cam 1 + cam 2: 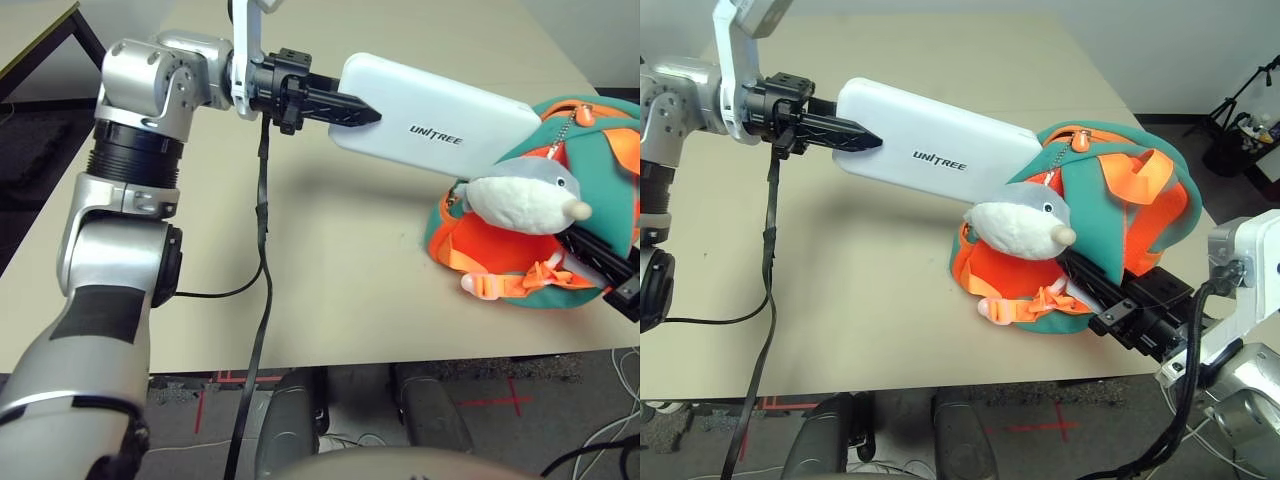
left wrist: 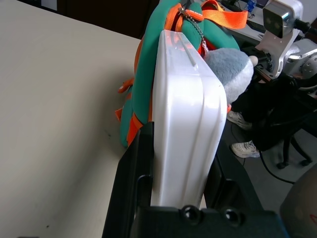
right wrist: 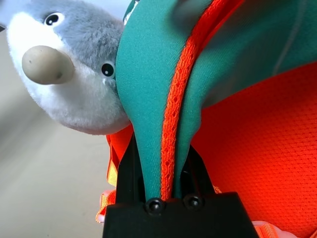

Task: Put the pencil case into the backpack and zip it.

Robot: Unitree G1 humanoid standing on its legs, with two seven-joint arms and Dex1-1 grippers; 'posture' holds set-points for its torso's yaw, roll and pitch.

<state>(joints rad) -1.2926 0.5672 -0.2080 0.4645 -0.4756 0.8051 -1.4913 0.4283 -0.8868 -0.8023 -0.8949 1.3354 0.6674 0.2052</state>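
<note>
At the backpack's (image 1: 1095, 215) mouth, the pencil case (image 1: 930, 150), clamped in the left pincer (image 1: 865, 141), may snag (angled entry). The right pincer (image 3: 166, 163), pinching the backpack's edge, could slip.

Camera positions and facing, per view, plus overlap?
Left and right eye: on the head, facing forward and down at the table; both forearms show in the right-eye view.
Left wrist: looks along the left hand, clamped on the white case, towards the backpack.
Right wrist: looks along the right hand, pinching the backpack's teal fabric.
Shared: both wrist views catch the backpack and plush.
</note>
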